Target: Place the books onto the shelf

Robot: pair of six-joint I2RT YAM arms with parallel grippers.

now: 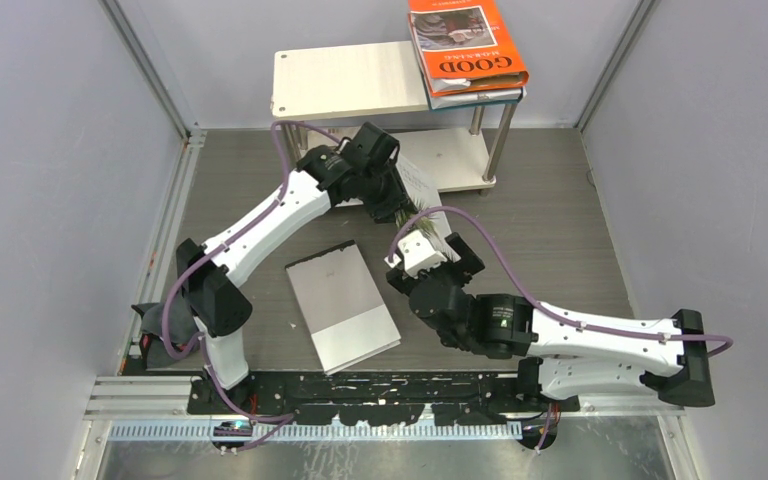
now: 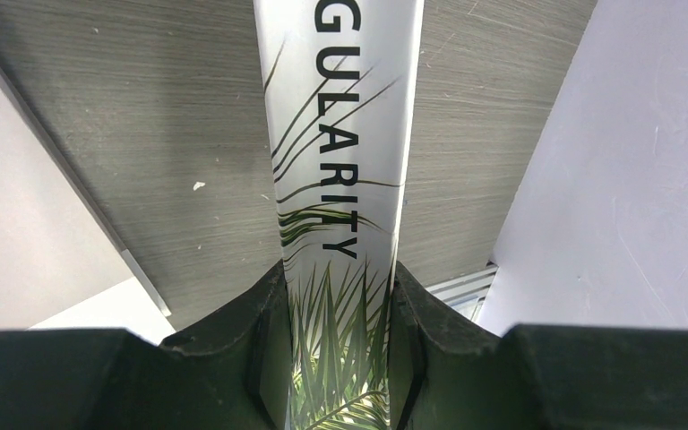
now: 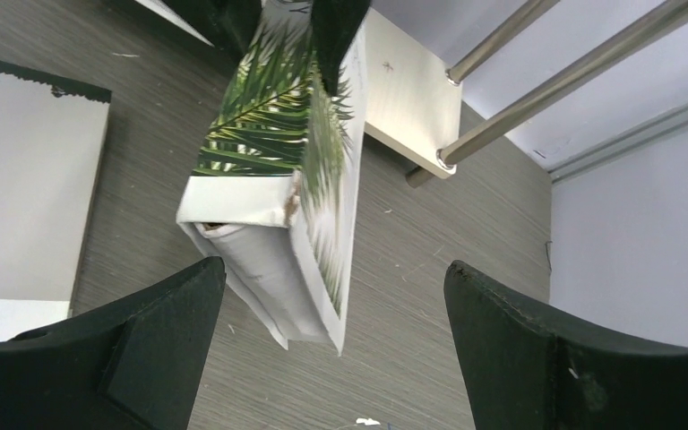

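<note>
Table (image 1: 560,250): grey wood grain. You have the shelf (image 1: 350,80) at the far edge.

Grey book (image 1: 345,305): flat on the table between the arms, well clear of the shelf.

Orange book (image 1: 465,40): tops a small stack on the right end of the shelf's upper board and overhangs it.

Palm book (image 3: 269,179): held tilted above the table, just in front of the lower board.

Your left gripper (image 2: 339,278): pinches the palm book across its spine.

Your right gripper (image 3: 336,267): spread wide, its jaws on either side of the book's free end and apart from it.
</note>
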